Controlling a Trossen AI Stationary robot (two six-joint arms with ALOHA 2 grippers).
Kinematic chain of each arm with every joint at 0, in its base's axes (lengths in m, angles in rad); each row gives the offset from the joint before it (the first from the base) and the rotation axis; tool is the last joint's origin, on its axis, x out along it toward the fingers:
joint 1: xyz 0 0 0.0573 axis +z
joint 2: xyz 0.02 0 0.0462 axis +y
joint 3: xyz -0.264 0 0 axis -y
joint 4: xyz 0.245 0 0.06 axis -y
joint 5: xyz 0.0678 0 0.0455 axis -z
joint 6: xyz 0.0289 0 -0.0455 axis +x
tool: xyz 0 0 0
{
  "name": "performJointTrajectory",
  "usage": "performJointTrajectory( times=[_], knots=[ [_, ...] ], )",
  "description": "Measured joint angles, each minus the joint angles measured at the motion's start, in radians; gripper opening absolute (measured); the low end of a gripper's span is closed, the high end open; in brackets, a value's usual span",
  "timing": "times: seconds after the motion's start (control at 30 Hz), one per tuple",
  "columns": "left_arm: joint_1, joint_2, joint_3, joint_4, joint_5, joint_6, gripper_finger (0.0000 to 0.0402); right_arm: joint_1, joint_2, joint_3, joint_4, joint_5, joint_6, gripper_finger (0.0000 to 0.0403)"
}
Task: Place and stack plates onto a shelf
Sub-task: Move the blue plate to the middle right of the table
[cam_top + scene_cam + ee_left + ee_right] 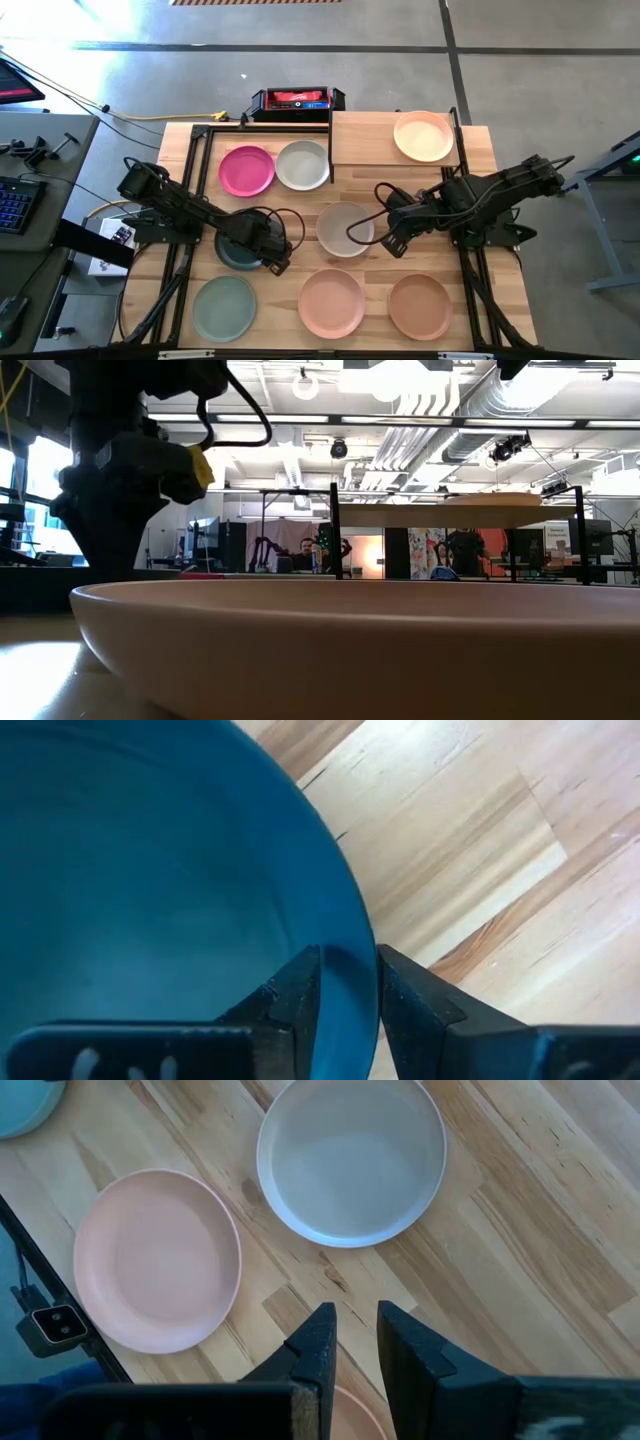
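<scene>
On the tabletop (500,200), the left end effector (347,990) apparently straddles the dark teal plate's (150,880) rim.

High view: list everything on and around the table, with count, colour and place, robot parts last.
Magenta plate: one, far left of the table.
Grey plate: one, beside the magenta one.
Peach plate: one, on the shelf.
Shelf: one, light wood, far right.
Beige plate: one, table centre.
Teal plate: one, centre left, under the left arm.
Green plate: one, sage, near left.
Pink plate: one, near centre.
Brown plate: one, near right.
Box: one, black and red, beyond the far edge.
Table: one, light wood.
Left claw: one, dark, its fingers either side of the teal plate's rim.
Right claw: one, dark, empty, by the beige plate.
</scene>
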Motion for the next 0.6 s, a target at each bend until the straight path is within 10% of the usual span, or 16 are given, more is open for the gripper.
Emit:
performJointTrajectory(
  times=[0.6],
  knots=[
    [-0.042,-0.008,0.063,-0.061,0.022,0.129,0.0007,-0.010,0.000,0.000,0.001,0.000,0.000,0.0055]
  ],
)
